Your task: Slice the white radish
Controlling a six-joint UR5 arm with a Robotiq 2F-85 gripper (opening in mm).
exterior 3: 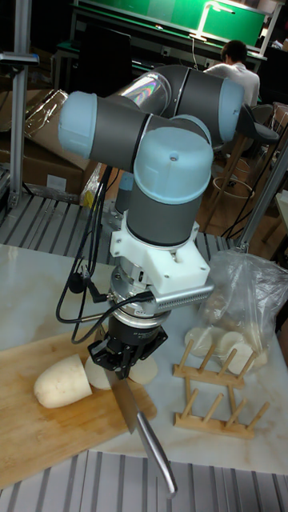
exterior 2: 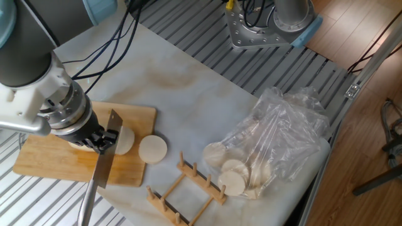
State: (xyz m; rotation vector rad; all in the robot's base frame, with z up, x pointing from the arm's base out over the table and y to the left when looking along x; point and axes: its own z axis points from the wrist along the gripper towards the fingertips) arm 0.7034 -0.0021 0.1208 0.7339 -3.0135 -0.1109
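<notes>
The white radish lies on the wooden cutting board, its flat cut end facing my gripper; in the fixed view the arm hides it. My gripper is shut on a knife, whose blade points down at the board just right of the radish. A freshly cut slice leans by the blade. Another round slice lies at the board's right edge.
A wooden slotted rack stands to the right of the board. Further right is a clear plastic bag with pale round slices inside. Cables hang from the arm over the table's back.
</notes>
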